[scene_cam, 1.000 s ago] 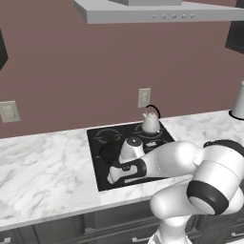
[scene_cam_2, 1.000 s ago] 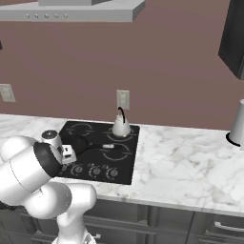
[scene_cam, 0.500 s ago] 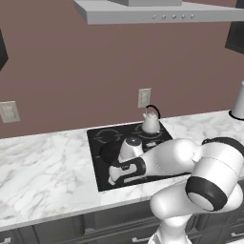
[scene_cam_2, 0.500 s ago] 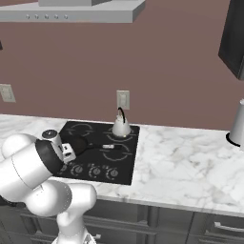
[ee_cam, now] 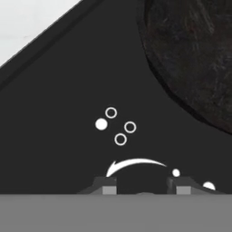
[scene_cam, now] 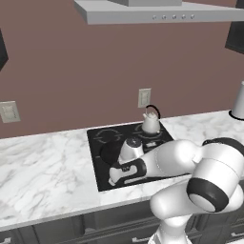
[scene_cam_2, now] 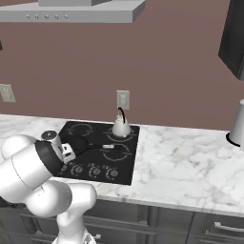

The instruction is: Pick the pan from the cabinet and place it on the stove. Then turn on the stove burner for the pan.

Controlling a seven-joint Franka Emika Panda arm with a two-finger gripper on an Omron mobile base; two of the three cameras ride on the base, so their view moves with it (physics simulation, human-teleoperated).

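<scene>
Two finger tips of the claw (ee_cam: pixel 143 186) stand a little apart over a stove control with a white curved arrow; whether they grip the knob I cannot tell. On the hand view, white marble surface (ee_cam: pixel 27 22) sits at 10 o'clock and the pan (ee_cam: pixel 195 54) at 2 o'clock. From the right base, the pan (scene_cam_2: pixel 78 144) lies on the stove (scene_cam_2: pixel 126 164), left of the white kettle (scene_cam_2: pixel 121 126) at 1 o'clock.
</scene>
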